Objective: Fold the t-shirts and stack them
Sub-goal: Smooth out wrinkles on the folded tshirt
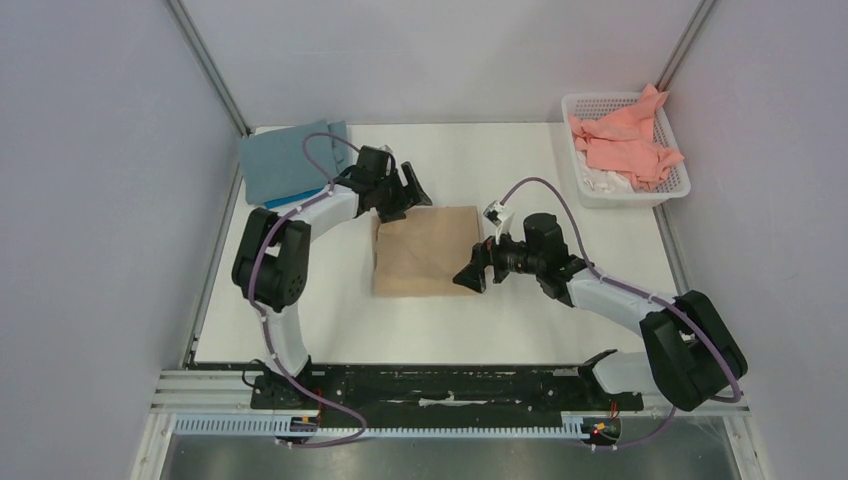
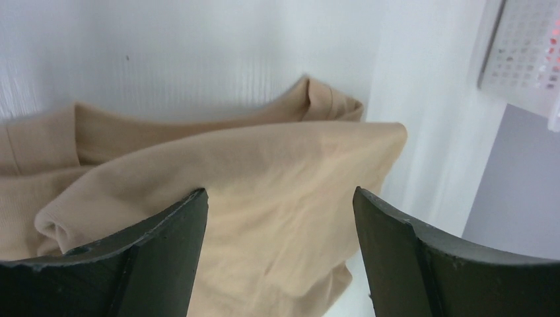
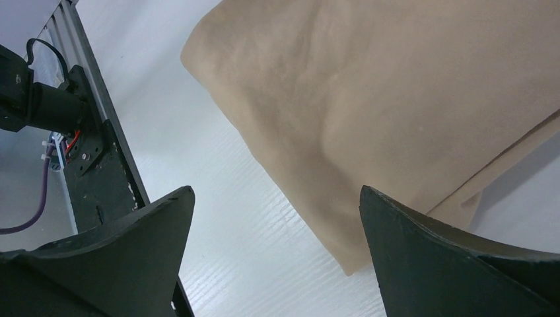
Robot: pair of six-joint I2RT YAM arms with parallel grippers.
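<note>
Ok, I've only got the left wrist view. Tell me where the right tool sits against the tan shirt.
Observer: The right tool is at the tan shirt's right edge, open and holding nothing.
Operator: Now say where the finished shirts are.
Observer: A folded grey-blue shirt lies at the far left corner of the table, with bright blue cloth showing beneath its near edge.
Operator: Report what's waiting to be folded.
Observer: A salmon pink shirt lies crumpled in the white basket at the far right.
</note>
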